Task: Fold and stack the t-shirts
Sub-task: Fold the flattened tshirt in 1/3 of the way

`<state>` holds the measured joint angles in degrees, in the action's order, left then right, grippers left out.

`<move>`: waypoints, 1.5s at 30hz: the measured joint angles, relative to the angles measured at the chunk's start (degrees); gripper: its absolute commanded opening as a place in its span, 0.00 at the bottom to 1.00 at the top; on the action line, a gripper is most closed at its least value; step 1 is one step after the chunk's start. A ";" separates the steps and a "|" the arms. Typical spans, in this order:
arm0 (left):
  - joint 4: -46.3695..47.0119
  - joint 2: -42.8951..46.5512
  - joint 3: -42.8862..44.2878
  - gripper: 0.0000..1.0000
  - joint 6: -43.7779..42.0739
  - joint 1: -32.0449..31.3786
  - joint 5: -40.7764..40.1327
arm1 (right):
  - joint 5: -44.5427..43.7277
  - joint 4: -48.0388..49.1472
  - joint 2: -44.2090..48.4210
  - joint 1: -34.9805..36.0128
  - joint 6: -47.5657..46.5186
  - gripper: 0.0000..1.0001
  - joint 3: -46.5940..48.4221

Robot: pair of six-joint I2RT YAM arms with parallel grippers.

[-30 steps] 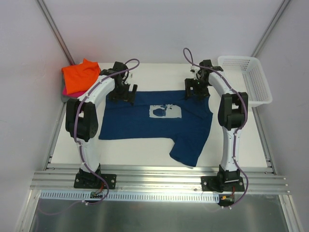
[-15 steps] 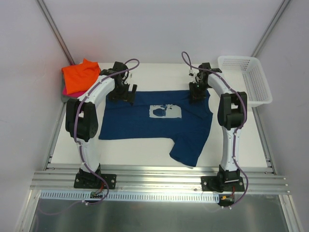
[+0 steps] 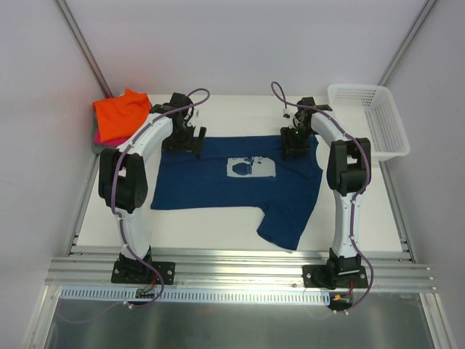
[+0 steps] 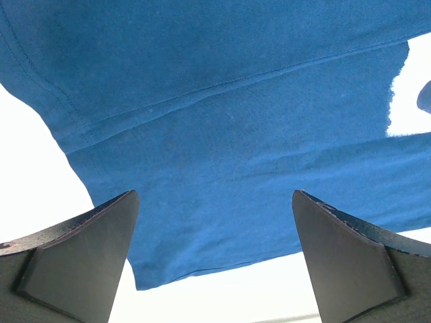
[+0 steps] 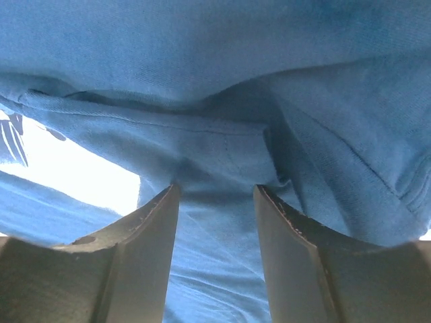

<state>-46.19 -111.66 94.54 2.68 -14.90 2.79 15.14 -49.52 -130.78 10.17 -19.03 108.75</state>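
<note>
Lying out: one navy t-shirt (image 3: pixel 211 190), one orange t-shirt (image 3: pixel 120 116).

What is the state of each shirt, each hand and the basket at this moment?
navy t-shirt, partly folded on the table, far side folded over towards the print.
orange t-shirt, folded, lying at the far left corner.
left hand, wide open, just over the navy shirt's far left edge.
right hand, partly open, low on the far right edge, cloth bunched ahead of it.
basket, upright at the far right, apart from the shirts.
</note>
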 measured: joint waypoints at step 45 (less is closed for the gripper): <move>0.02 0.04 -0.83 0.99 0.76 0.02 -0.31 | -4.17 1.05 3.96 -0.24 0.22 0.01 -2.99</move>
<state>-46.17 -111.61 93.71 3.44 -14.87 2.48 10.96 -48.47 -126.82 9.93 -18.81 105.75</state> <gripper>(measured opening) 0.992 0.032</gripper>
